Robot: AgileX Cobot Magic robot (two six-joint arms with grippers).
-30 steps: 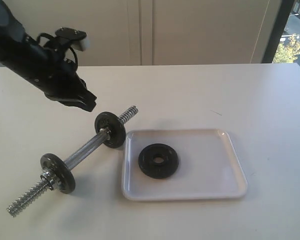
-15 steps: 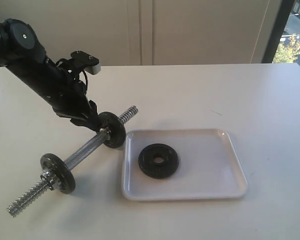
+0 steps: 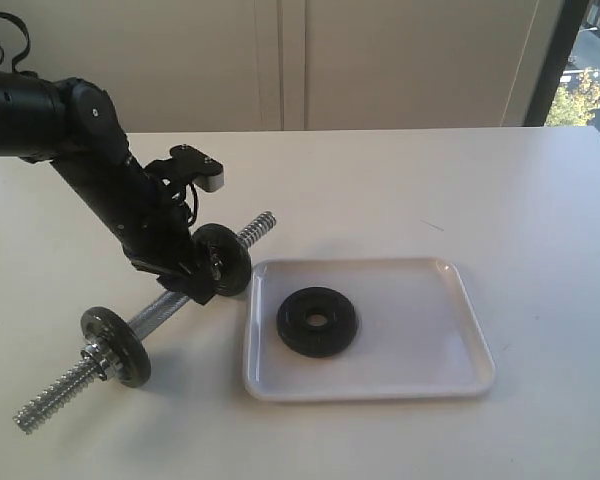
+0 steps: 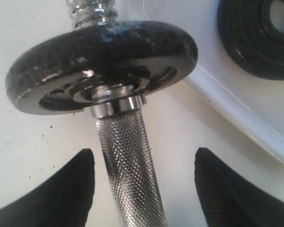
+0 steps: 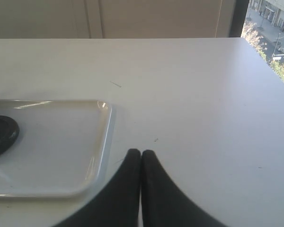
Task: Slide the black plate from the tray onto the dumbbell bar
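Note:
The black plate (image 3: 317, 321) lies flat in the left half of the white tray (image 3: 420, 385); it also shows in the left wrist view (image 4: 255, 42) and at the edge of the right wrist view (image 5: 1, 134). The dumbbell bar (image 3: 160, 310) lies slanted on the table left of the tray, with two greyer discs on it. My left gripper (image 3: 195, 290) is down at the bar's knurled middle (image 4: 128, 170), open, one finger on each side of the bar without touching. My right gripper (image 5: 141, 153) is shut and empty, above the table beside the tray (image 5: 102, 142).
One grey disc (image 3: 223, 258) sits on the bar close to the tray's left rim, the other (image 3: 116, 346) near the bar's near threaded end (image 3: 45, 405). A wall and a window stand beyond the table's far edge.
My left arm has come down and to the right, from above the bar to straddling its knurled middle beside the upper grey disc. Plate, tray and bar have not moved.

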